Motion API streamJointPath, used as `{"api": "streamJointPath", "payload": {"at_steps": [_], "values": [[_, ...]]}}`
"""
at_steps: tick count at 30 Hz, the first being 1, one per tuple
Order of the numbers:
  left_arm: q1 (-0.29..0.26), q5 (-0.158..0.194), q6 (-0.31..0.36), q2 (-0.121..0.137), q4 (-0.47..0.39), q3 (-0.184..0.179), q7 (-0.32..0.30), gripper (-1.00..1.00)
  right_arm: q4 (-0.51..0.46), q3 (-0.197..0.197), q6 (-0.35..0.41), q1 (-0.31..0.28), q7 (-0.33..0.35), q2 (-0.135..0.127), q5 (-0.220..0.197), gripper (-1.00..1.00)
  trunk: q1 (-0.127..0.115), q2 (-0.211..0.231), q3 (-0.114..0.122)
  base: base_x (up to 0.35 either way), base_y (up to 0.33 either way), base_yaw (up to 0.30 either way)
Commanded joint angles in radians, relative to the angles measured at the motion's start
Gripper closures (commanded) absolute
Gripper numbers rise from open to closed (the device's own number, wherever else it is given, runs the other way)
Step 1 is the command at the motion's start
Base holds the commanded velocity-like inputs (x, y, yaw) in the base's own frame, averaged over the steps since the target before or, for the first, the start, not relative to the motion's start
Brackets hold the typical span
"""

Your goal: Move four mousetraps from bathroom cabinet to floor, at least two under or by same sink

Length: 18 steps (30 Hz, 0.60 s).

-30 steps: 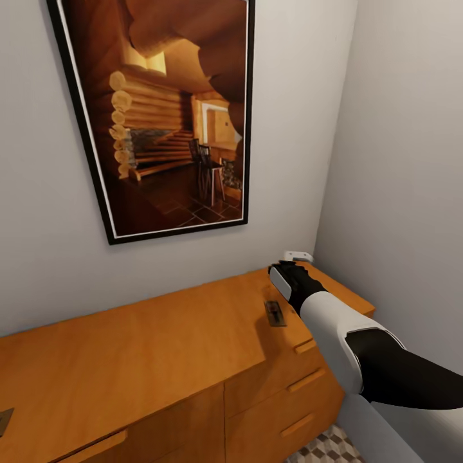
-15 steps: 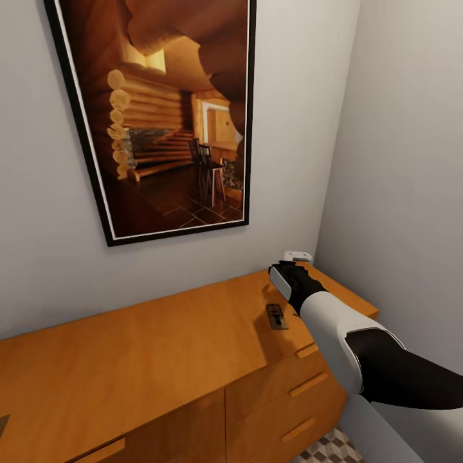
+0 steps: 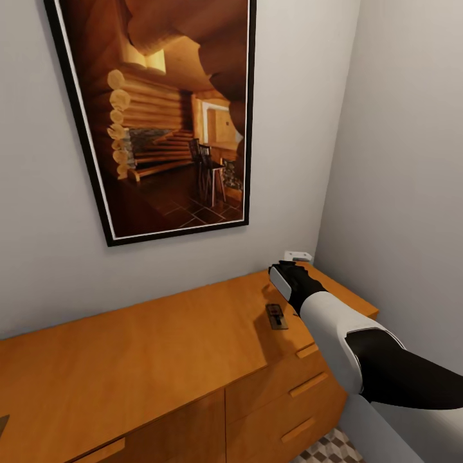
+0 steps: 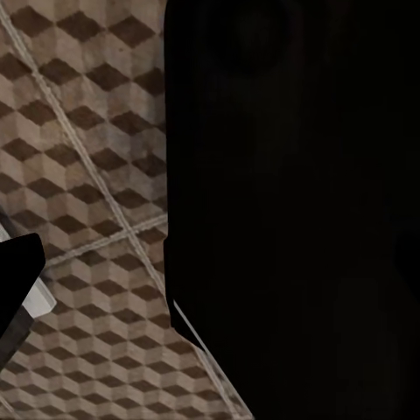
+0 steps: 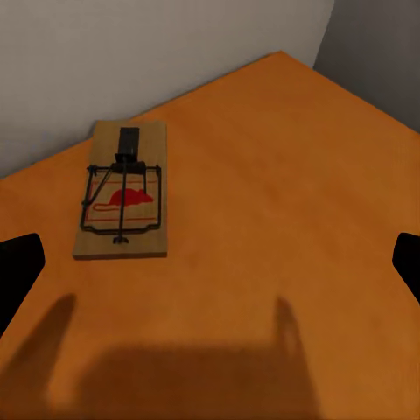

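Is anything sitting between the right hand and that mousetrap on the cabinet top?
Nothing visible does. The mousetrap lies flat on the bare cabinet top ahead of the right hand, whose fingers are spread wide, with plain wood between them. In the head view the trap lies beside the wrist.

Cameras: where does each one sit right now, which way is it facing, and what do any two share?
Head view: high on the robot, facing forward and down at the cabinet, a framed picture above; right arm reaches in.
Left wrist view: on the left arm, facing down at the bathroom floor; a dark body part blocks much.
Right wrist view: facing the cabinet top, dark finger edges at the sides.
Shared: head and right wrist both show the mousetrap.
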Motion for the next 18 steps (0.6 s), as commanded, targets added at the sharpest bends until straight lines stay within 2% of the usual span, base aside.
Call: {"api": "streamJointPath", "payload": {"at_steps": [1, 18], "values": [[0.000, 0.000, -0.005, 0.000, 0.002, -0.001, 0.003, -1.00, -0.001, 0.007, 0.006, -0.001, -0.007, 0.000, -0.008, -1.00, 0.000, -0.001, -0.001, 0.000, 0.000, 0.000], [0.005, 0.000, -0.005, -0.006, 0.002, -0.001, 0.004, -1.00, -0.001, 0.007, 0.006, -0.001, -0.007, 0.000, -0.008, -1.00, 0.000, -0.001, -0.001, 0.000, 0.000, 0.000]]}}
